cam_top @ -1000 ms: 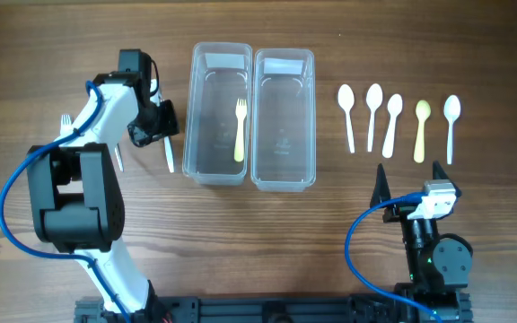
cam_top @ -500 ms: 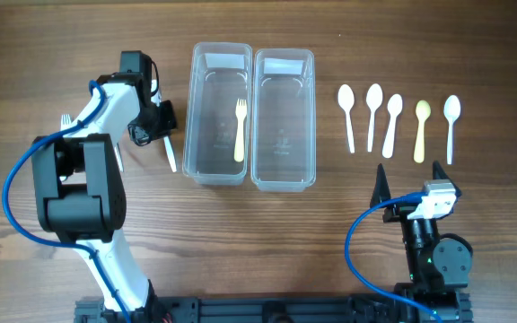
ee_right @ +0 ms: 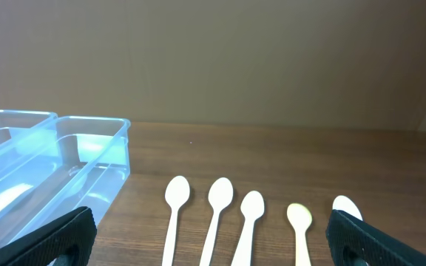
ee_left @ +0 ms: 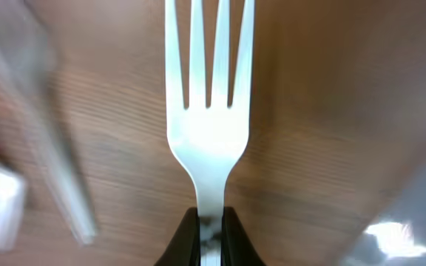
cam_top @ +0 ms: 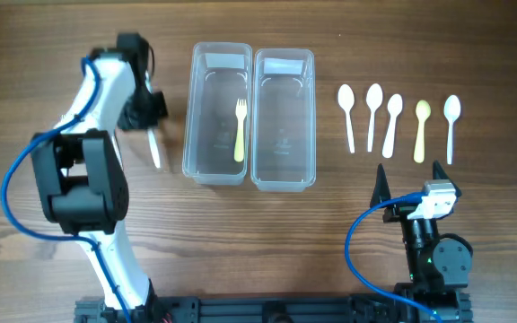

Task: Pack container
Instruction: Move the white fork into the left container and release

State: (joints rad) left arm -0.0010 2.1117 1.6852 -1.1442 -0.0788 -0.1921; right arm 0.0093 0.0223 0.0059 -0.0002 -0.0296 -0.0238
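Note:
Two clear plastic containers stand side by side, the left one (cam_top: 217,115) holding a yellow fork (cam_top: 239,130), the right one (cam_top: 284,117) empty. My left gripper (cam_top: 153,135) is shut on a white fork (ee_left: 210,111), held just left of the left container with its tines pointing away from the wrist camera. My right gripper (cam_top: 408,175) is open and empty near the front edge, below a row of several spoons (cam_top: 393,123); the spoons also show in the right wrist view (ee_right: 250,214).
A blurred piece of white cutlery (ee_left: 50,155) lies on the wood beside the held fork. Another white fork (cam_top: 65,119) peeks out left of the left arm. The containers show at the left in the right wrist view (ee_right: 65,159).
My left gripper has lifted and shifted a little left with the white fork. The right arm has not moved.

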